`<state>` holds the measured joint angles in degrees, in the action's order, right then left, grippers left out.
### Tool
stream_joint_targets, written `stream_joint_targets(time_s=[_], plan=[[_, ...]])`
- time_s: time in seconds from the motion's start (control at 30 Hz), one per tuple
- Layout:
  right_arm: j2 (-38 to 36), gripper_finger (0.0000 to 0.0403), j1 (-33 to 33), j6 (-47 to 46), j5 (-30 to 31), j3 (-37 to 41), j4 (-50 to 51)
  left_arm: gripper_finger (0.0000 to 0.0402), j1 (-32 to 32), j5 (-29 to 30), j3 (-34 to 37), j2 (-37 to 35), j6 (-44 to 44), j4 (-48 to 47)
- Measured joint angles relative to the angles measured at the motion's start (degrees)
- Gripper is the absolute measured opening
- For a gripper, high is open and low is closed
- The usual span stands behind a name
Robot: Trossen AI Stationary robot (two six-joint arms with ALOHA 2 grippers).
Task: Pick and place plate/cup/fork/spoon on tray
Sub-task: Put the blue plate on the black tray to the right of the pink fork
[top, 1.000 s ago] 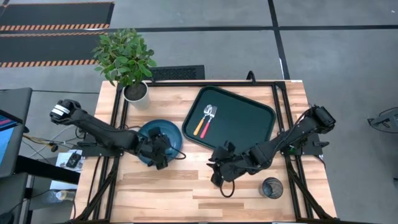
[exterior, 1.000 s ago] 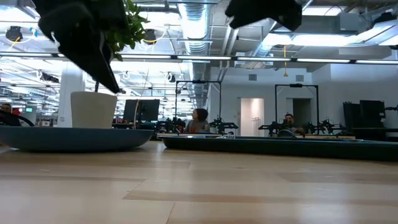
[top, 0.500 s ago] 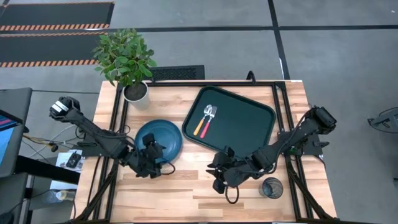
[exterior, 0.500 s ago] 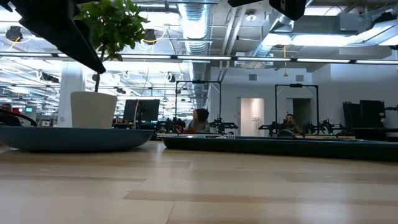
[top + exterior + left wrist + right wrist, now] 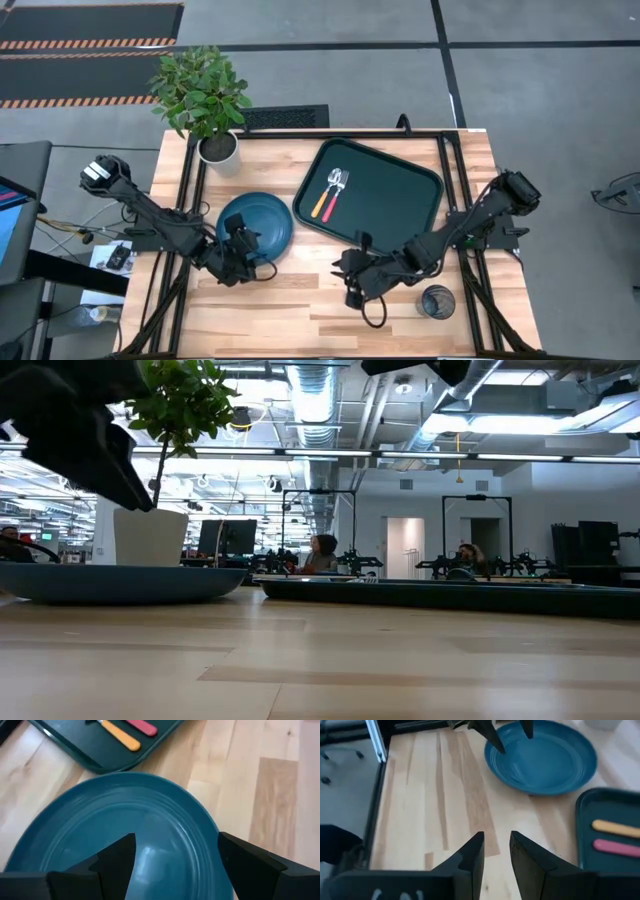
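Observation:
The teal plate (image 5: 264,214) rests flat on the table left of the dark tray (image 5: 400,200). My left gripper (image 5: 175,855) hangs open just above the plate's near-left rim, one finger on each side of a stretch of it, touching nothing; it also shows in the high view (image 5: 247,244). On the tray's left part lie the orange-handled spoon (image 5: 320,207) and the red-handled fork (image 5: 331,204), side by side. The dark cup (image 5: 436,301) stands near the table's front right. My right gripper (image 5: 496,849) hovers over bare wood between plate and cup, its fingers a narrow gap apart with nothing between them.
A white plant pot (image 5: 218,148) with a leafy plant stands at the table's far left corner, behind the plate. Bare wood lies along the near edge between the two arms. People sit at desks in the room beyond the table.
My left gripper has drawn back from over the plate's middle toward the table's near left, sinking a little, and now stands over the plate's near-left rim, still open. The plate has kept its place. My right wrist has rolled a little.

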<state>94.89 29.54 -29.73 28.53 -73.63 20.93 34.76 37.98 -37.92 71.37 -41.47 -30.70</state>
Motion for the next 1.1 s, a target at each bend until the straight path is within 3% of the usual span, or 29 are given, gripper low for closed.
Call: stream_joint_targets(time_s=[0.3,0.47,0.93,1.1], plan=[[0.0,0.0118,-3.0,4.2,-4.3,0.0,0.2,0.0269,-0.7,-1.3,0.0,0.0,4.4,10.3],[1.2,0.0118,-3.5,4.8,-4.6,0.1,0.4,0.0269,-0.7,-1.0,0.0,1.9,5.7,10.7],[3.8,0.0118,-5.7,5.4,-7.8,0.0,3.3,0.0267,-1.7,-3.5,-0.2,20.0,-2.6,13.8],[3.8,0.0118,-5.7,5.7,-7.7,0.0,3.2,0.0216,-2.8,-6.8,-1.6,23.4,-4.8,13.8]])
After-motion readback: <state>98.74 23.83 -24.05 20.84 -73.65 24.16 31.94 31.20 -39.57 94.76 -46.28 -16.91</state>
